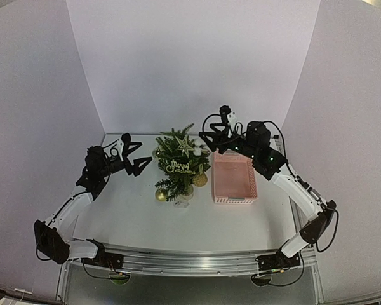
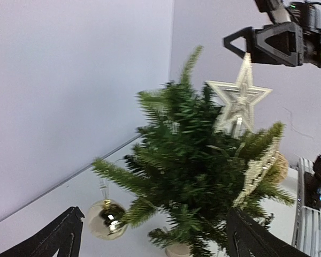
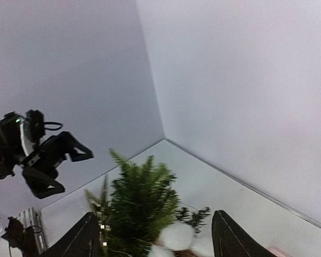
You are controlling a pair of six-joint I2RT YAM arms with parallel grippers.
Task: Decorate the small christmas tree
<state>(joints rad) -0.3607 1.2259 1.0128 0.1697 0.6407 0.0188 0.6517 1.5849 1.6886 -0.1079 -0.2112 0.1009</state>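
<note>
Your left claw (image 1: 140, 157) and right claw (image 1: 207, 131) both gape empty, flanking the small dark green bristly christmas tree (image 1: 176, 166) (pale gold star (image 1: 185, 146) on top) standing on the white bench (image 1: 254, 223) beside the pink basket (image 1: 235, 200).

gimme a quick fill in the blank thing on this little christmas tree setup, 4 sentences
1. The star sits at the ___ of the tree.
2. The basket beside the tree is ___ in colour.
3. The sign on the tree reads Merry ___.
4. The left gripper and the right gripper both have their jaws ___, holding nothing.

Missing words: top; pink; Christmas; open
</note>
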